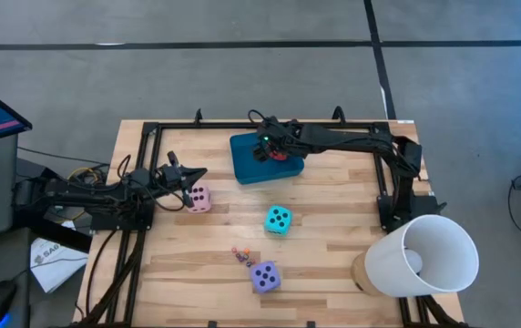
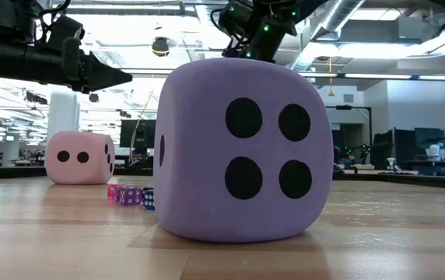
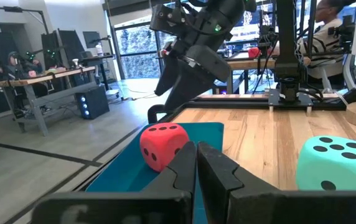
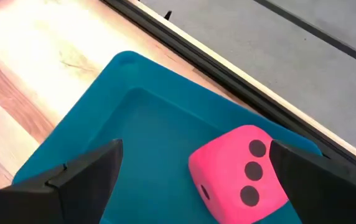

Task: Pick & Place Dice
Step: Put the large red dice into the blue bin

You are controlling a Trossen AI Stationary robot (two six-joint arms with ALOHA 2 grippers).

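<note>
Red die [image 1: 280,155] mostly hidden under the right claw [image 1: 268,148] from above — small dice [image 1: 240,255] unreadable.

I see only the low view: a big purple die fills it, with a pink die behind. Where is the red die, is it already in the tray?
Observer: Yes. The red die sits inside the teal tray, toward its right end in the high view.
Operator: Is the right gripper holding it?
Observer: No. The right gripper hangs open above the tray, its fingers apart on either side of the red die and not touching it.
Operator: And the turquoise die? My view does not show it.
Observer: The turquoise die lies on the bare table, between the tray and the purple die.
Operator: Where is the left gripper?
Observer: The left gripper is shut and empty, just above the pink die.
</note>
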